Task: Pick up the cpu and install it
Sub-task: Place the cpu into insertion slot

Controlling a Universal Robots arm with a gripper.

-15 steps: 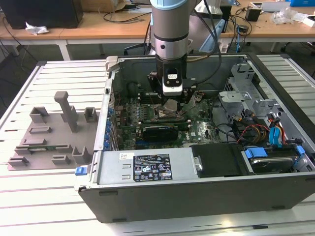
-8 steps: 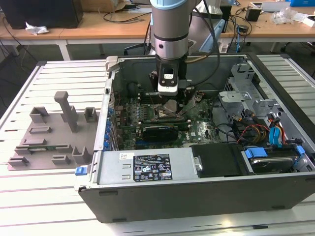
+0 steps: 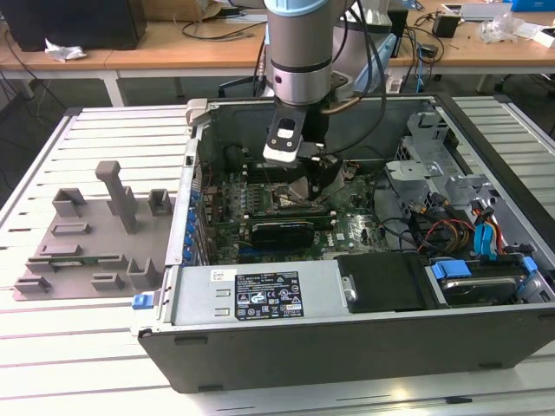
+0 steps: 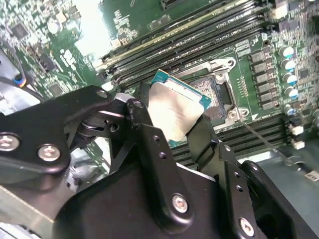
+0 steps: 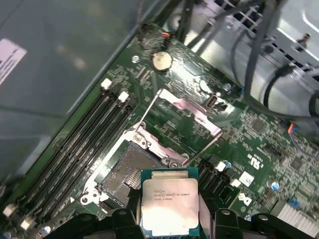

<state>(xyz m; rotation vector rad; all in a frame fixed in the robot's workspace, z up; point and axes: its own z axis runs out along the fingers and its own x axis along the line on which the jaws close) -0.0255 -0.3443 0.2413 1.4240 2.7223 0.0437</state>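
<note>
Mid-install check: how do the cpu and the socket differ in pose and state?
The cpu is clamped in the tool, not seated; the socket lies fixed on the motherboard. The cpu has a shiny silver top; the socket is dark and empty, its cover plate swung open. Both are square.

**Dull silver, matt black, glossy green**

The cpu (image 4: 175, 110) has a top of dull silver metal, lightly smudged. The gripper (image 4: 169, 119) has matt black fingers (image 4: 149, 144) with bright screw heads (image 4: 179, 203). The motherboard (image 5: 249, 129) is glossy green, and the tray (image 3: 87, 234) is matt grey plastic.
</note>
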